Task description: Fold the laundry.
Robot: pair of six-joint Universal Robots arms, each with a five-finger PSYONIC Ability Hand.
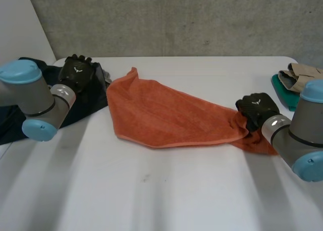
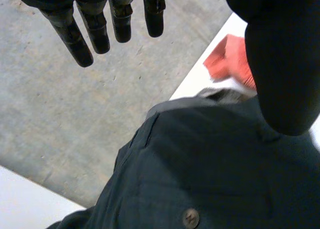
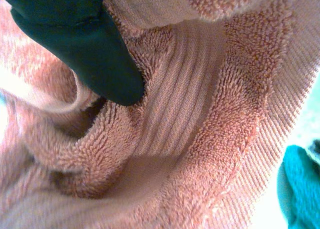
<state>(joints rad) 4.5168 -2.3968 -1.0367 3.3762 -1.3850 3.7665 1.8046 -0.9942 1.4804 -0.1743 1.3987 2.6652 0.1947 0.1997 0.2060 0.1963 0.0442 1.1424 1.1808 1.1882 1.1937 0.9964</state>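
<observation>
An orange towel [image 1: 166, 115] lies spread across the middle of the white table [image 1: 161, 190], its right end drawn into a bunch. My right hand [image 1: 257, 109] is shut on that bunched right end; in the right wrist view its thumb [image 3: 85, 44] presses into the gathered terry of the towel [image 3: 200, 139]. My left hand [image 1: 76, 72] hovers open over a dark garment [image 1: 93, 100] at the table's far left. Its straight fingers [image 2: 97, 24] are spread above the dark garment [image 2: 210, 164], which shows a button [image 2: 190, 217]. A corner of the towel [image 2: 232, 61] lies just beyond the garment.
Folded clothes sit at the table's right edge: a beige piece [image 1: 300, 74] on a teal one [image 1: 282, 92], close behind my right arm. The teal cloth [image 3: 300, 184] lies beside the towel. The dark garment hangs over the table's left edge. A concrete wall stands behind.
</observation>
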